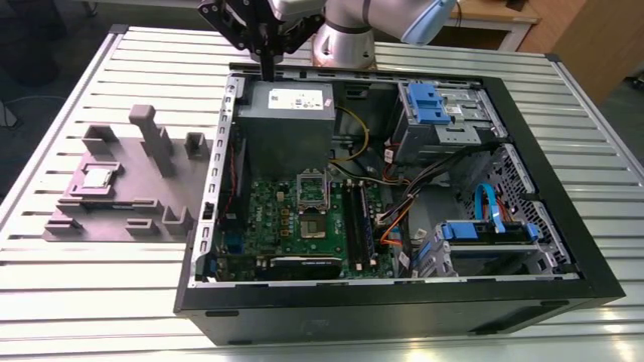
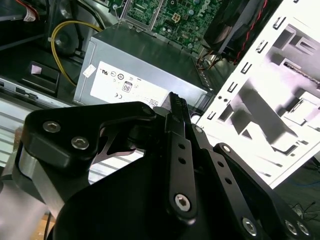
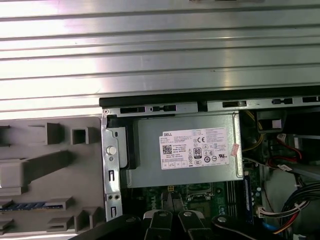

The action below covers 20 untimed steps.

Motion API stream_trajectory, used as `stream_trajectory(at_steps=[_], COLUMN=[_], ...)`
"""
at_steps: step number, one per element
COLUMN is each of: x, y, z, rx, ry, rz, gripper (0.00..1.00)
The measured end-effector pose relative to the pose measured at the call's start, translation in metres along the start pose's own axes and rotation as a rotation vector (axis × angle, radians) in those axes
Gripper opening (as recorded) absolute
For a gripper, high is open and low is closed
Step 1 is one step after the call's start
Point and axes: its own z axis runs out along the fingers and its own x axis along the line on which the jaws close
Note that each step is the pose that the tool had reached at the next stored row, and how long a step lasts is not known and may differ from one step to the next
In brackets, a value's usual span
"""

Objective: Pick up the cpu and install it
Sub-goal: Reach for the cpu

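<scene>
Ribbed aluminium table (image 1: 81, 302); wooden furniture (image 1: 574, 38) behind. Black case (image 1: 403, 317) lies open. Cpu (image 1: 98, 177), silvery square, sits in matte grey jig (image 1: 121, 204), exterior view's left of case. Gripper (image 1: 268, 74) closed, empty, by grey PSU box (image 1: 285, 121).

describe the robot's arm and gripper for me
The arm has rounded silver-grey joints and a light blue cap. The gripper is matte black, with slim bar-linkage fingers pinned by silver screws.
</scene>
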Motion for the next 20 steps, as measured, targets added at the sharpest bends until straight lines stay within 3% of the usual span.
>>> stream_trajectory(at_steps=[20], x=[0.0110], y=[-0.0008], z=[-0.0003], rx=[0.0000], ry=[0.0000], rz=[0.000], gripper=[0.11])
